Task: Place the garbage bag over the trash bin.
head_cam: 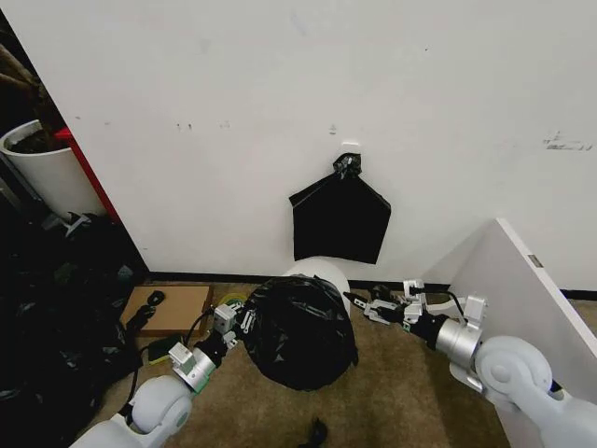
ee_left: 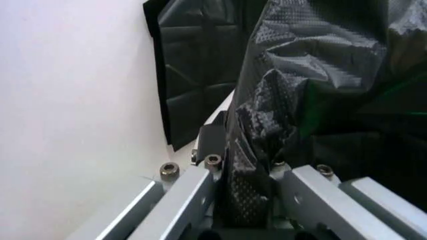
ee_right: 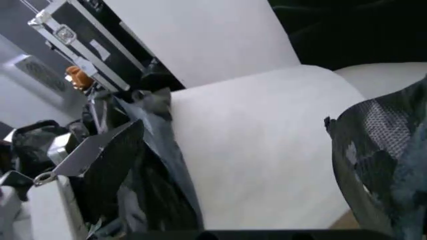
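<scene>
Nearest the head camera, both arms reach forward from 7 and 5 o'clock toward the floor's centre. Left gripper [head_cam: 241,319] is clenched on a pleat of the large, glossy, crinkled black plastic garbage bag [head_cam: 300,331], the film pinched between its jaws in the left wrist view. Right gripper [head_cam: 366,307] sits at the bag's 3 o'clock edge; it is open, not gripping. Bag covers most of the round white plastic trash bin [head_cam: 319,271], rim exposed at 12 o'clock. Judged light, limp and slippery; best held at the mouth hem, not mid-panel.
</scene>
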